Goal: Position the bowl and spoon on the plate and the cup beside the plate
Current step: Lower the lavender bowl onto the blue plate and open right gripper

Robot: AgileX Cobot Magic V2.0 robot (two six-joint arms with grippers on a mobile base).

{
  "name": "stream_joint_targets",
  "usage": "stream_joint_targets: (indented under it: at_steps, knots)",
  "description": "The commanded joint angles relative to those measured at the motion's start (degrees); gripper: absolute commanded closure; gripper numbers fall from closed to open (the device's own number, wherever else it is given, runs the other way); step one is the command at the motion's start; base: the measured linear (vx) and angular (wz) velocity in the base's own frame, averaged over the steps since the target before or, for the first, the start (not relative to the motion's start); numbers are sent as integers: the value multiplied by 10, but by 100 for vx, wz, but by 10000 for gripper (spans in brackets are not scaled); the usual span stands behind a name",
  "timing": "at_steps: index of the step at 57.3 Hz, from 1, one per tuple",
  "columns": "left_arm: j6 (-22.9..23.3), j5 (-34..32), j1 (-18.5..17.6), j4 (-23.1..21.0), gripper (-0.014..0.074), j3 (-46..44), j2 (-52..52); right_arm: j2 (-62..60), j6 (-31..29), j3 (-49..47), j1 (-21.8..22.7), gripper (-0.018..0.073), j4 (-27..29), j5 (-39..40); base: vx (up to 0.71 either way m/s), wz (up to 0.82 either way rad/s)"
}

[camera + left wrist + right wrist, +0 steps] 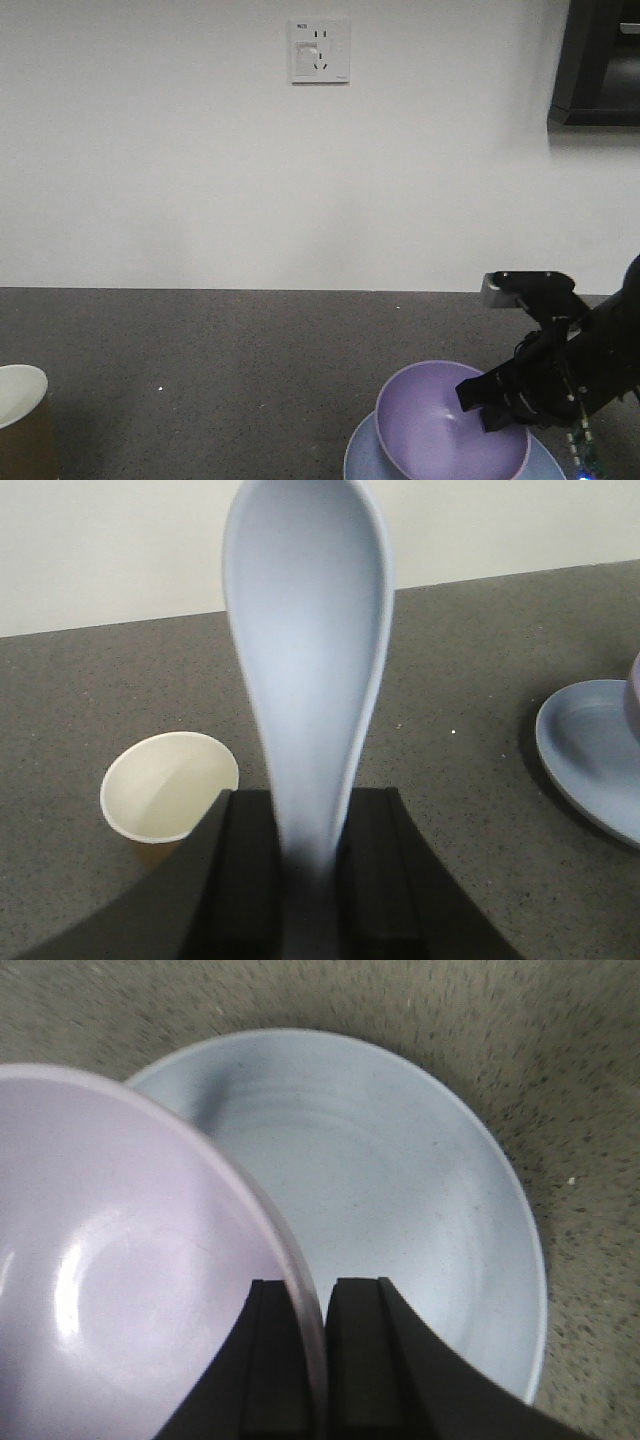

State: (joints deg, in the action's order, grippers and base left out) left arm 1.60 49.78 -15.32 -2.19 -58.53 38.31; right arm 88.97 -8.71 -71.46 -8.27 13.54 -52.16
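Note:
My right gripper [312, 1305] is shut on the rim of the lavender bowl [110, 1280], holding it tilted over the pale blue plate [400, 1190]. From the front, the bowl [440, 420] hangs just above the plate [362, 455] with the right gripper [492, 400] at its right edge. My left gripper [308, 830] is shut on the handle of the pale blue spoon [310, 630], scoop pointing up and away. The paper cup [168, 785] stands upright on the counter below left of the spoon, and its rim [20, 395] shows at the front view's left edge.
The plate and cup rest on a dark speckled counter [250, 350] that ends at a white wall [300, 180] with a socket [319, 50]. A dark cabinet [600, 60] hangs at the upper right.

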Motion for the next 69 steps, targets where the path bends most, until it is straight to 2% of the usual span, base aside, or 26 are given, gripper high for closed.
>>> stream_joint_targets:
  at_steps: [1, 20, 29, 40, 58, 63, 69]
  knots:
    - [5, -39, -4, -6, 596, -13, 1, 10, -2, -21, 0, 568, 10, 45, 0, 0]
    - [6, -22, -4, -5, 596, -13, 1, 74, -4, -20, 0, 566, 20, 77, 0, 0]
    - [6, -21, -4, -5, 596, -13, 1, 83, -19, -20, 0, 530, 20, 82, 0, 0]
    - [6, -21, -4, -4, 596, -13, 1, 78, -28, -20, 0, 388, 30, 75, 0, 0]
    - [6, -19, -4, -4, 596, -13, 1, 54, -28, -20, 0, 21, 32, 78, 0, 0]
    - [6, -18, -4, -4, 596, -13, 1, 28, -28, -20, 0, -33, 30, 84, 0, 0]
    - [3, -20, -4, -4, 596, -14, 5, -14, -28, -20, 0, -49, 21, 83, 0, 0]
